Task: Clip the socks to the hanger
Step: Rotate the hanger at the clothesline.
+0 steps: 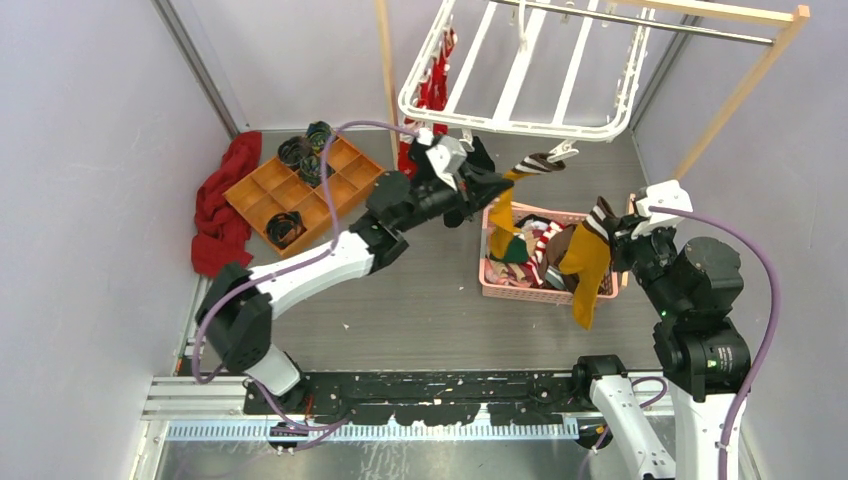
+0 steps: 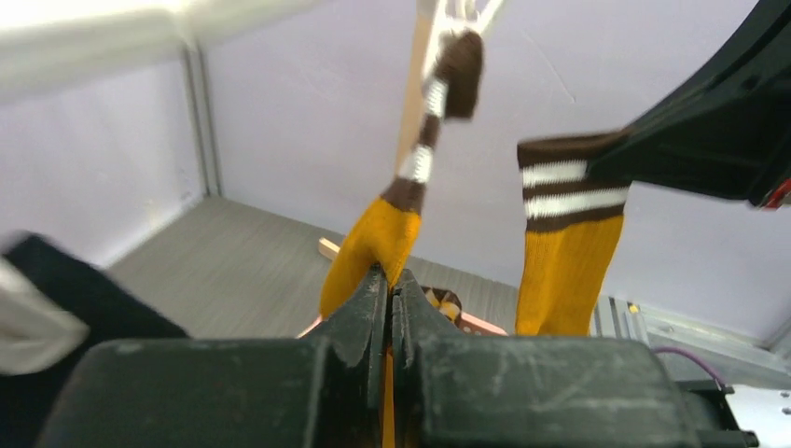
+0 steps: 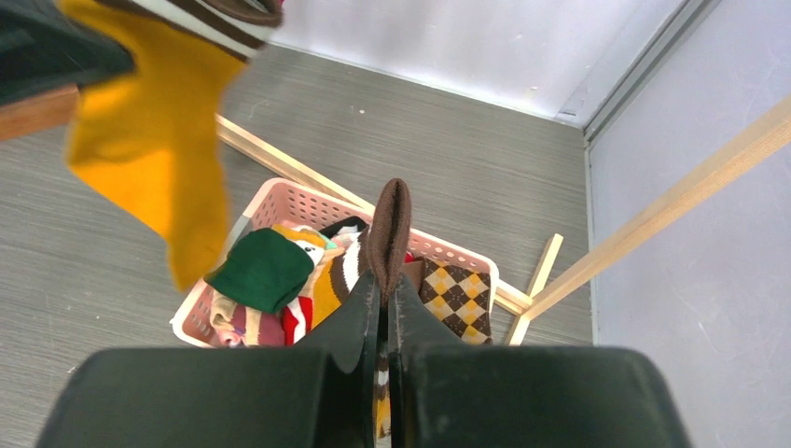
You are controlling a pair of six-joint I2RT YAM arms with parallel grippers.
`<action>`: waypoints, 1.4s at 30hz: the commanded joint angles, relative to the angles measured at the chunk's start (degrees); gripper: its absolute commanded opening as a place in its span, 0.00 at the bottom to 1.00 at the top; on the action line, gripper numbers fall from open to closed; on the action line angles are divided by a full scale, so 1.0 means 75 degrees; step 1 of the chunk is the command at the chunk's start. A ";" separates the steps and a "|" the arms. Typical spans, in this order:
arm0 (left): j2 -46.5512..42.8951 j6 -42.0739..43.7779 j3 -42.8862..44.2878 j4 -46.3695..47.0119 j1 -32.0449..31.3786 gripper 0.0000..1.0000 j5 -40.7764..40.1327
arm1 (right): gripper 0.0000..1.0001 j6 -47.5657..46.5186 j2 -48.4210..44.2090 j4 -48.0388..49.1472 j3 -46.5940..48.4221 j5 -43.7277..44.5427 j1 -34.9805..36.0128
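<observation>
Right tool: jaws together, clamped on the brown cuff of the right sock, whose yellow foot hangs off toward 7 o'clock in the top view.
Basket: sits on the worktop at 9 o'clock of the right tool and holds more socks, an argyle one among them.
Left tool: jaws pinched on the yellow part of the left sock, above the basket's far rim.
Left sock axis: runs from the left tool toward 2 o'clock, up to its striped cuff, which looks caught in a clip.
Hanger: its near rail lies at 12 o'clock of the basket, with clips dangling beneath.
Key relation: the rail's clips lie above and toward 11 o'clock of the right tool, and the left tool is the nearer to them.
Next move, judged: the right sock's cuff has to rise to a free clip, its long axis hanging down.
</observation>
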 commanded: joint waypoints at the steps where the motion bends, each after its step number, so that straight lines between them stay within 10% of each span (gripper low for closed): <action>1: -0.1053 0.0010 0.0003 -0.0491 0.0399 0.00 0.0175 | 0.01 0.0173 -0.0069 0.0549 -0.0036 -0.0386 -0.0045; 19: -0.1676 -0.0766 0.0191 -0.2048 0.3032 0.00 0.0889 | 0.01 0.0161 -0.0173 0.0897 -0.0019 -0.2486 -0.0044; 42: 0.0914 -0.2057 0.2854 -0.2350 0.4695 0.00 0.1137 | 0.01 0.0944 0.1299 0.3660 0.0296 -0.5282 -0.0044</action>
